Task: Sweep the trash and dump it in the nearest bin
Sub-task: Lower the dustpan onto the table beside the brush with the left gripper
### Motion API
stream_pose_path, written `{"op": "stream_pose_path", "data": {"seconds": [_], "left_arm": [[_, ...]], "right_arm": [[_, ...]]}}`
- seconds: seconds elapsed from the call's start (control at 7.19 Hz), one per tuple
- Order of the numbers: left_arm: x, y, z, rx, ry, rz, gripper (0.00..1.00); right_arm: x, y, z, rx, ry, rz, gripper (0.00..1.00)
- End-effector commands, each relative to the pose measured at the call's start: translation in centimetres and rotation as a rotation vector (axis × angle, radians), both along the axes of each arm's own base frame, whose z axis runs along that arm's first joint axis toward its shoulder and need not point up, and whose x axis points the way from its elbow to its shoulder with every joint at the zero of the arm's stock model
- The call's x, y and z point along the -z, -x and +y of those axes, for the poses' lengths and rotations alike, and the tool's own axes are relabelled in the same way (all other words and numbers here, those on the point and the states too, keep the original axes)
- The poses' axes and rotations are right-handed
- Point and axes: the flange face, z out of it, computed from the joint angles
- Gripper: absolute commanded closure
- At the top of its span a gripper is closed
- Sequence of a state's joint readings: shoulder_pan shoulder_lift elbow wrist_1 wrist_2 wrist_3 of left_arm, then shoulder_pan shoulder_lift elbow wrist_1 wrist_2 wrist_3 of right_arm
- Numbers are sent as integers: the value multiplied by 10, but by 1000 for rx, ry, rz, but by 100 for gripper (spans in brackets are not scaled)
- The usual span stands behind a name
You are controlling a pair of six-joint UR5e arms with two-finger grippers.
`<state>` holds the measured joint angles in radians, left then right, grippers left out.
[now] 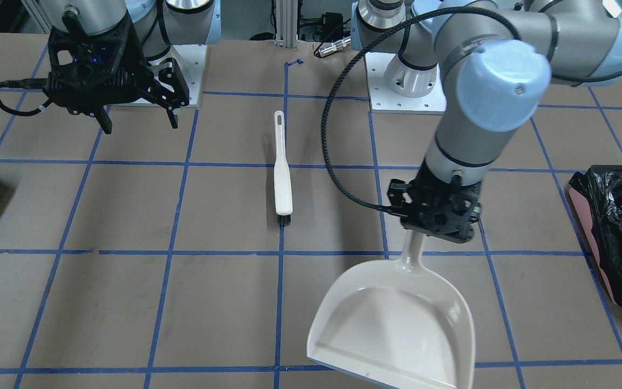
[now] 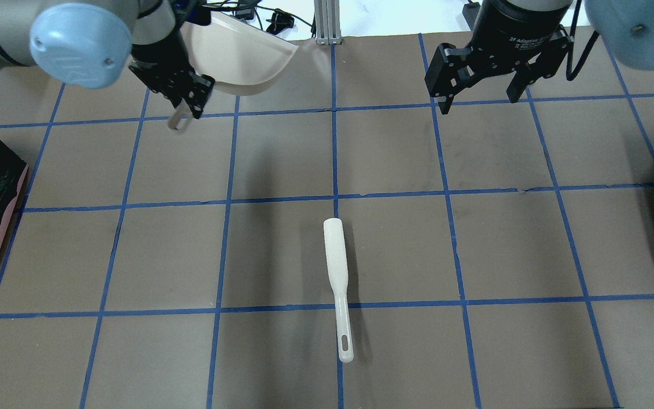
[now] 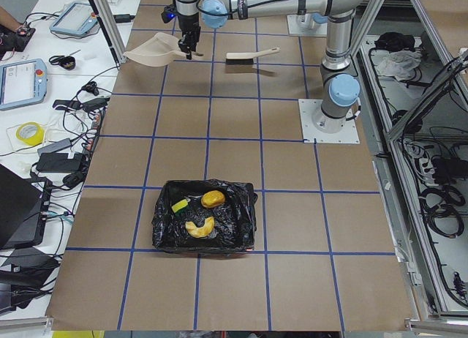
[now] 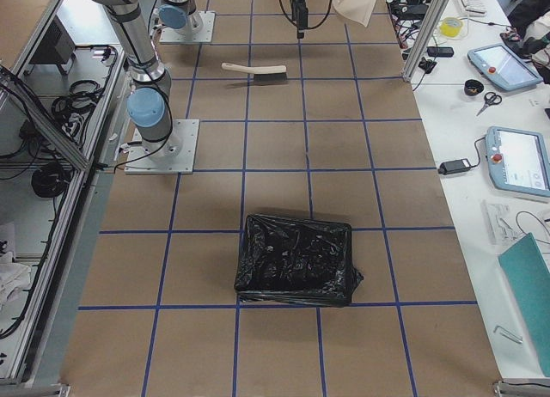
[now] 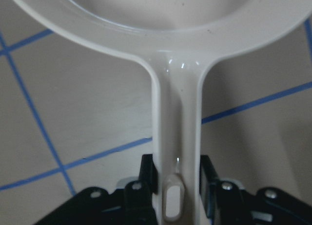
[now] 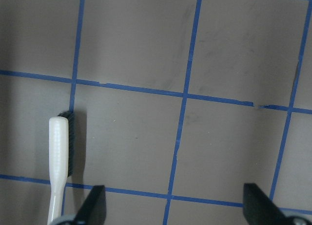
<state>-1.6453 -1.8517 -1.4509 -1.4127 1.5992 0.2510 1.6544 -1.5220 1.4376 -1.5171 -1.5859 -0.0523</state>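
Note:
My left gripper (image 1: 440, 219) is shut on the handle of a cream dustpan (image 1: 397, 324) and holds it above the table; the wrist view shows the handle (image 5: 178, 132) between the fingers. The pan looks empty. My right gripper (image 1: 138, 127) is open and empty, hovering near its base. The bin (image 3: 164, 232), lined with a black bag, sits at the table's end on my left side. It holds the bread roll (image 3: 213, 199), the croissant (image 3: 199, 226) and the yellow wedge (image 3: 180, 205). Its pink wall (image 1: 586, 216) shows in the front view.
A white hand brush (image 2: 335, 267) with black bristles lies on the table's centre line, also seen below my right gripper (image 6: 58, 157). A second black-bagged bin (image 4: 296, 259) sits at the table's end on my right side. Blue tape grids the brown table (image 2: 395, 244).

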Motion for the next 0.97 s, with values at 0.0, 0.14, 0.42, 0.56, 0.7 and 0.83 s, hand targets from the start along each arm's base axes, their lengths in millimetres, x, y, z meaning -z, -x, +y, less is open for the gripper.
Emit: {"op": "stream_pose_path", "data": {"seconds": [0.0,0.14,0.42,0.56,0.7,0.83], "left_arm": [[34,59,19,-120,-107,124,100],[49,67,22,-120,-170,133,100],[79,101,31,-87,-235,121,100],[88,125,37,-55,-240,119,100],[100,141,41,-43,-250,103,100],[110,151,44,-69,-265,96,100]], "right_arm": [[25,7,-20,5,-31,75,0],[21,9,-18,4,-23,94,0],[30,8,-19,4,-44,95,0],[41,7,-17,11,-61,90,0],[47,0,-13,65,-76,93,0],[53,-11,-13,73,-88,90,0]]}}
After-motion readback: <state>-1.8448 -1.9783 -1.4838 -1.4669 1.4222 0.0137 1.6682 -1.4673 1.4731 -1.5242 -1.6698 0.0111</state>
